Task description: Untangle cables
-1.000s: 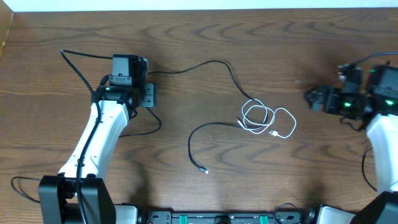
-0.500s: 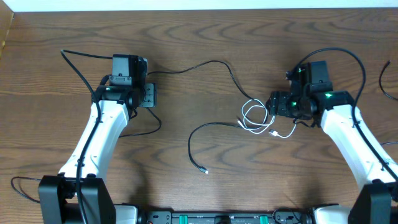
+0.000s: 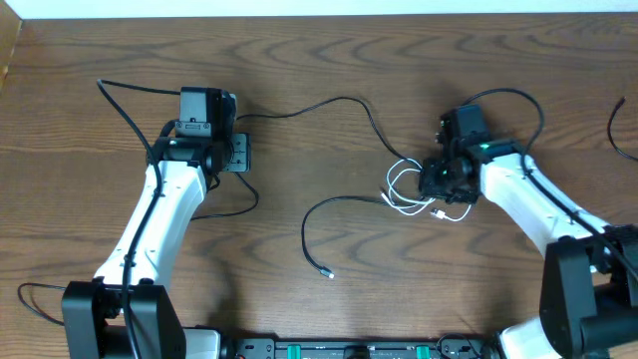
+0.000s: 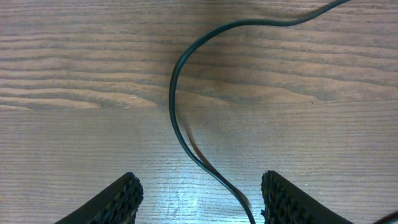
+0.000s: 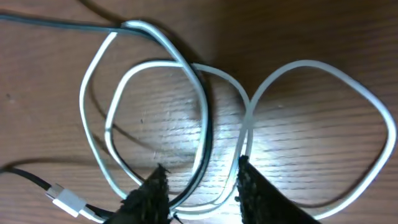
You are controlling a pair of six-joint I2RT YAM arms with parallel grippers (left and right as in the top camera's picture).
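The smooth white cable (image 5: 308, 61) lies in rounded loops right of centre on the wood-grain table (image 3: 299, 60), spread left to right. The thin black cable (image 4: 171, 93) snakes leftward from it. The right gripper (image 5: 199, 186) straddles their strands, jaws slightly apart. The left gripper (image 4: 199, 199) hovers part open above the black cable.

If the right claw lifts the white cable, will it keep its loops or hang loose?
Probably floppy: the white cable lies in soft curved loops, so it would likely sag and unroll. Being thin, probably light. The black cable crosses its loops, so it may drag along.
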